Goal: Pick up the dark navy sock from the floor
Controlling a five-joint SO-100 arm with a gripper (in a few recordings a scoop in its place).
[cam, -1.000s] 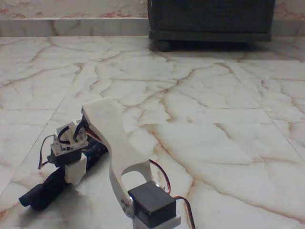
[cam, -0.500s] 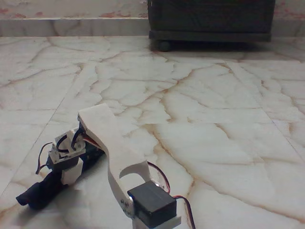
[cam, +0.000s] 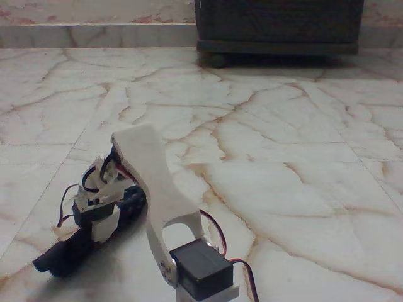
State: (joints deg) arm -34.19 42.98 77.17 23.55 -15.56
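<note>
We see gripper low over dark navy sock on floor; fingers seemingly clamping sock, view poor.

A home room: glossy veined marble floor, dark wooden cabinet on small feet against the wall

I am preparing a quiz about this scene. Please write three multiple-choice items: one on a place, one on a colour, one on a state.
1. Where is the dark navy sock in the fixed view?
A. lower left
B. upper right
C. centre

2. What colour are the veins in the floor?
A. green
B. reddish-brown
C. blue

3. How is the sock now?
A. hanging high in the air
B. low at the floor, with the claw on it
C. folded on the dark cabinet

Answers: 1 A, it lies beside the arm's base; 2 B, brown lines cross the cream tiles; 3 B, its end touches the tile.
</note>
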